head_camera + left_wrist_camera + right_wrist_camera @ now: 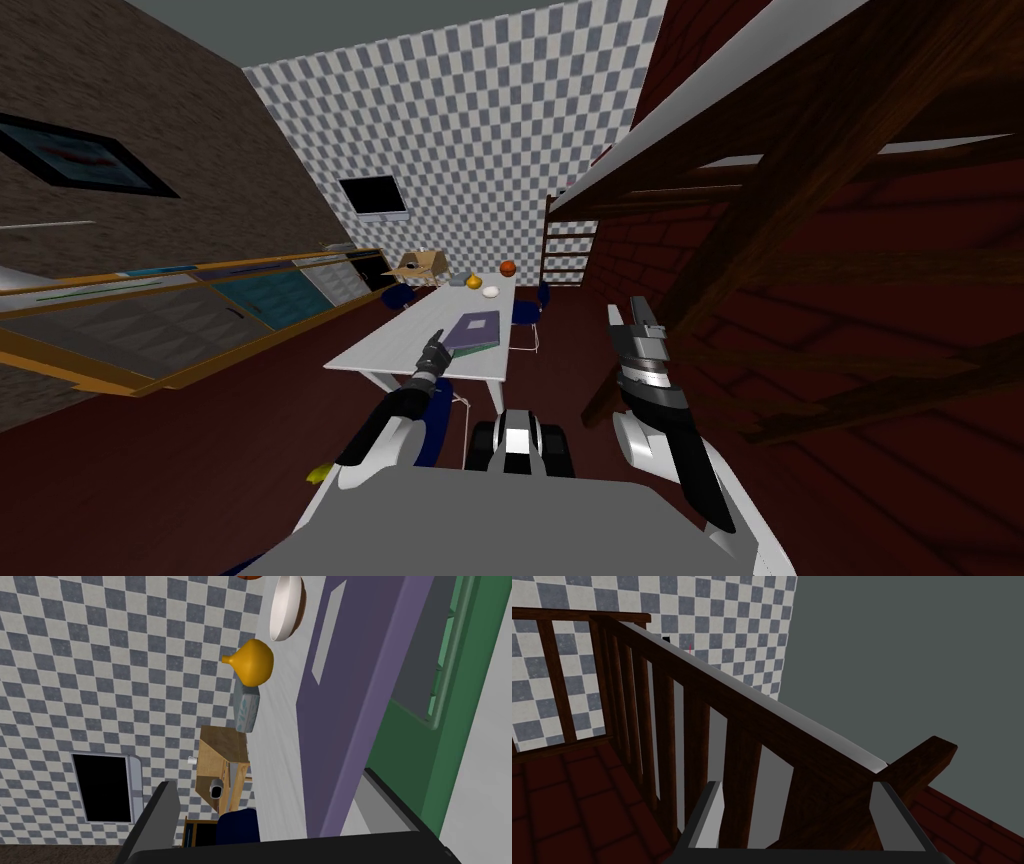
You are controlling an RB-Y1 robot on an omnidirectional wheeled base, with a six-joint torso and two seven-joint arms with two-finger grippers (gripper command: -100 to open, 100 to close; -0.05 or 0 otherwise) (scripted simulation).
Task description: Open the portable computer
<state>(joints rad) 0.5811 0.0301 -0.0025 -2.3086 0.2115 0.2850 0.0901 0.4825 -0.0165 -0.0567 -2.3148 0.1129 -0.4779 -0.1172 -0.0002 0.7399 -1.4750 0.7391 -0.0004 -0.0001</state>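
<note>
Left gripper (pixel 267 776) with fingers spread apart at the edge of the laptop (pixel 350 676) on the white table (pixel 272 741).
The laptop's lid is purple with a pale rectangle, and a green part shows beside its edge. Farther along the table is a white bowl (pixel 286 607), and beyond the table a brown wooden piece with a small grey thing inside. The right gripper (pixel 797 783) is raised, fingers apart.

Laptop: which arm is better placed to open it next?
Left. The left gripper sits at the purple laptop on the white table, lid edge between its open fingers; the right gripper is raised beside the wooden railing, away from it.
</note>
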